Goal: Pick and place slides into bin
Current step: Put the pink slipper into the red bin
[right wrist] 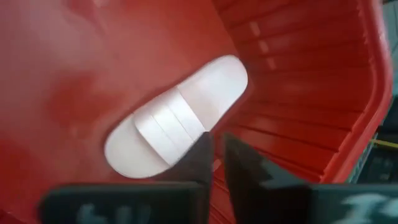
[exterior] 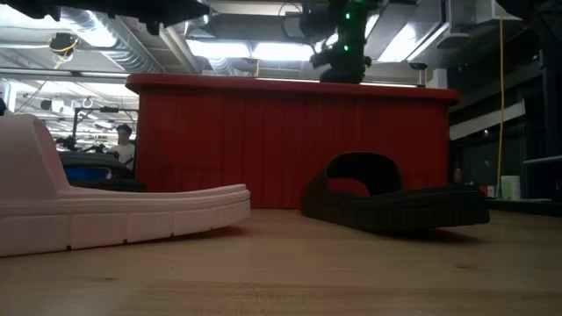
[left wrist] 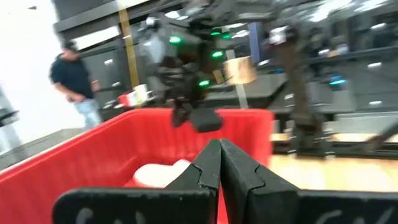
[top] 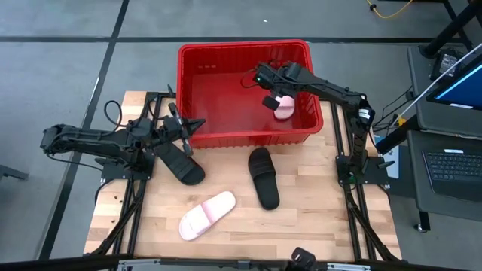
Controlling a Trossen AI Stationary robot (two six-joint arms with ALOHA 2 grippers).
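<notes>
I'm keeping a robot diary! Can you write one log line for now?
right gripper: over red bin, empty | pink slide: in bin | left gripper: shut, waiting

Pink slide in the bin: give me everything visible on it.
The pale pink slide looks like smooth foam or rubber, with one wide ribbed strap across its middle and an open toe. It lies flat, sole down, on the floor of the red bin, near the bin's right wall. The right gripper hangs just above it, fingers nearly together; nothing is seen gripping it.
</notes>
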